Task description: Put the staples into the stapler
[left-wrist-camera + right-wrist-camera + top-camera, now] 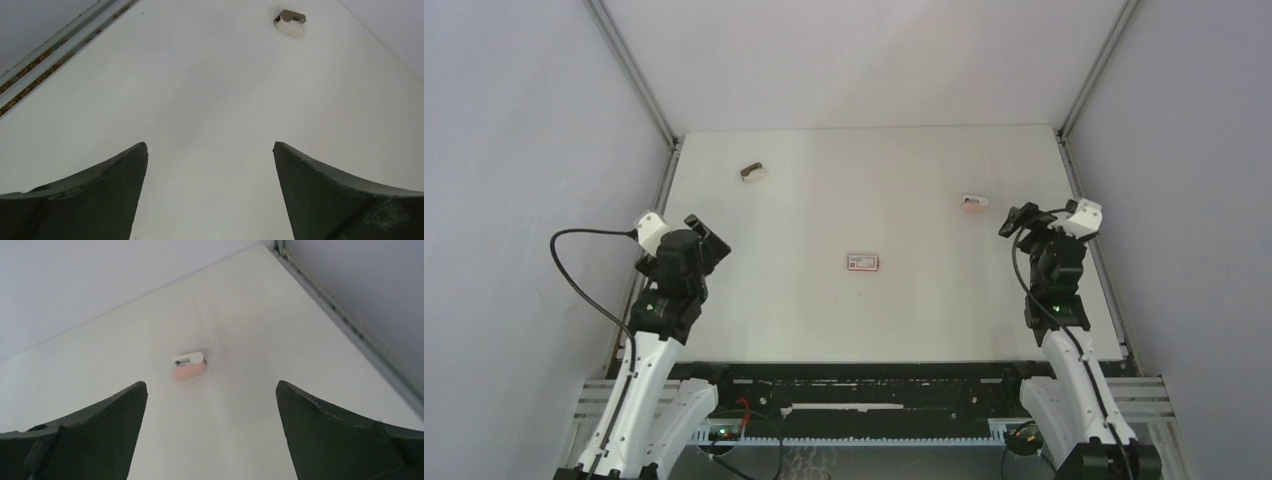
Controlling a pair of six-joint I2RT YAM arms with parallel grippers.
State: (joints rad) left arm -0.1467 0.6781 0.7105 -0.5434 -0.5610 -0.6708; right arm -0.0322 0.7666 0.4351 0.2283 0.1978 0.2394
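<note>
A small white box with a red label [863, 262] lies closed at the middle of the white table [824, 320]; no staple strips or grey tray show. The pink-and-white stapler [974, 202] lies at the back right and shows ahead of my right gripper in the right wrist view [189, 365]. My left gripper [707, 240] is open and empty at the table's left side, above bare table [210, 145]. My right gripper [1021, 220] is open and empty at the right side [211, 384], just short of the stapler and not touching it.
A small brown-and-white object [753, 173] lies at the back left and shows far ahead in the left wrist view [290, 22]. Grey walls and metal rails [664, 190] border the table on the left, right and back.
</note>
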